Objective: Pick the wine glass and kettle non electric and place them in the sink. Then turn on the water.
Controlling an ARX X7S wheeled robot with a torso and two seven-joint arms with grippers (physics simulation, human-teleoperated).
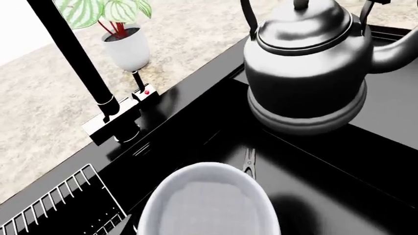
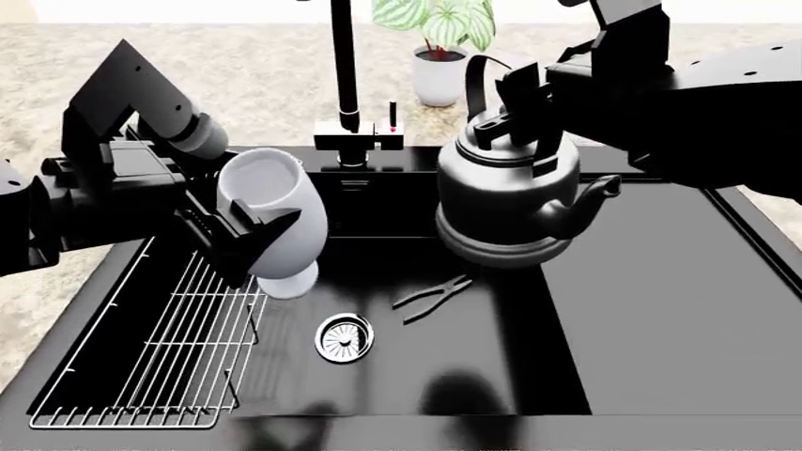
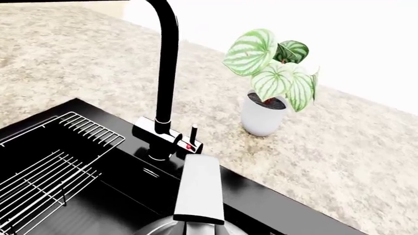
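Glass (image 2: pixel 269 221) and kettle (image 2: pixel 508 202) hang over the sink (image 2: pixel 652 310), each clamped in a pincer; release and tap (image 2: pixel 341 66) remain.

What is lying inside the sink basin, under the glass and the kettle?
On the sink floor lie a round metal drain, a pair of pliers and a white wire rack. The floor directly beneath the kettle and wine glass is partly covered.

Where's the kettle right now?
Head view: the kettle hangs from the right pincer by its handle, over the sink, right of the wine glass.
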